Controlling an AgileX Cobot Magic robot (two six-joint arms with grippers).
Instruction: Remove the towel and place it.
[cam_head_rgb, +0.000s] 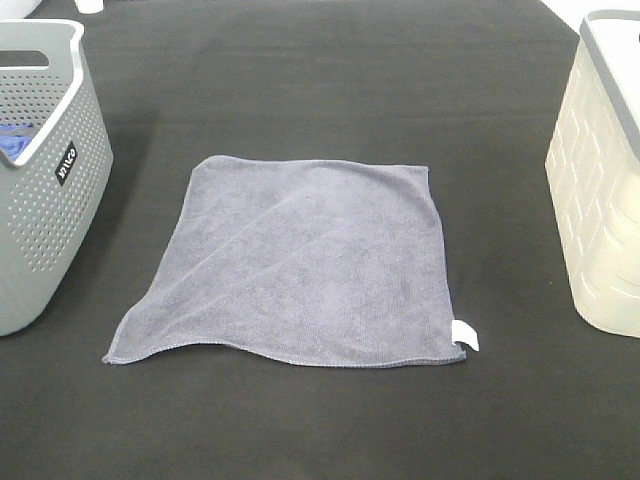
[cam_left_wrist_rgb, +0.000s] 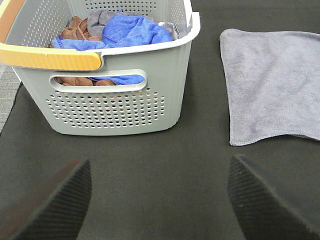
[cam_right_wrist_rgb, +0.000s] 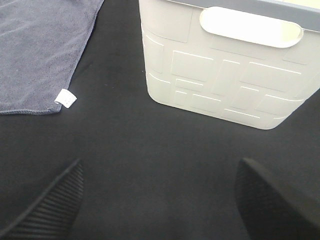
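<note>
- The towel (cam_head_rgb: 300, 265) lies spread flat on the black bench (cam_head_rgb: 320, 80), midway between the grey basket (cam_head_rgb: 45, 180) on the left and the cream basket (cam_head_rgb: 605, 200) on the right, touching neither.
- It is roughly square, so you have no long axis to line up with; the edges and corners are what you can grip. The white tag (cam_head_rgb: 465, 336) marks the near right corner.
- Your left hand (cam_left_wrist_rgb: 160, 200) hovers above bare bench, fingers wide apart and holding nothing. From it, the towel's nearest corner lies ahead and toward the middle of the bench, with the grey basket ahead on the outer side.
- Your right hand (cam_right_wrist_rgb: 160, 200) is likewise spread and empty. The tagged corner (cam_right_wrist_rgb: 65, 98) lies ahead and inward of it.
- Both hands look about equally near; I judge the right slightly better placed, since the tagged corner lies flat and clear of the cream basket (cam_right_wrist_rgb: 225, 75).
</note>
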